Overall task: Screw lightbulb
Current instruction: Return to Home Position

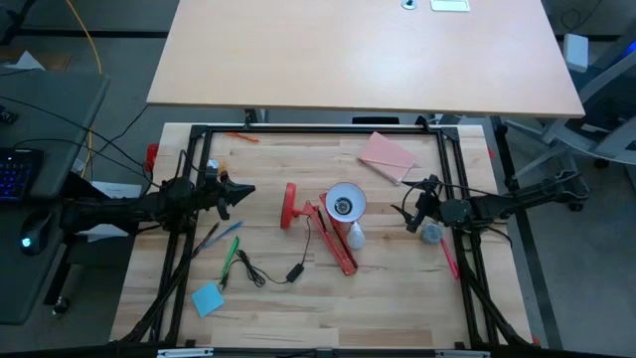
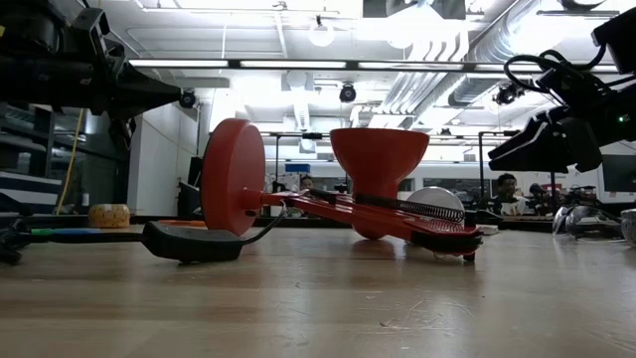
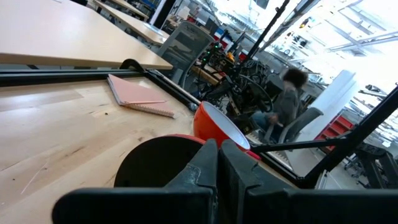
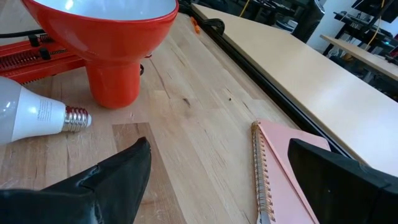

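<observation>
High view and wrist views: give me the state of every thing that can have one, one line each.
lightbulb: out of the socket, lying on its side on the table beside the red lamp.
red lamp: tipped over, base disc on edge, shade mouth up, no bulb in it.
left gripper: shut, empty, above the table.
right gripper: open, empty, near the lightbulb.
pink notebook: closed, flat on the table.
</observation>
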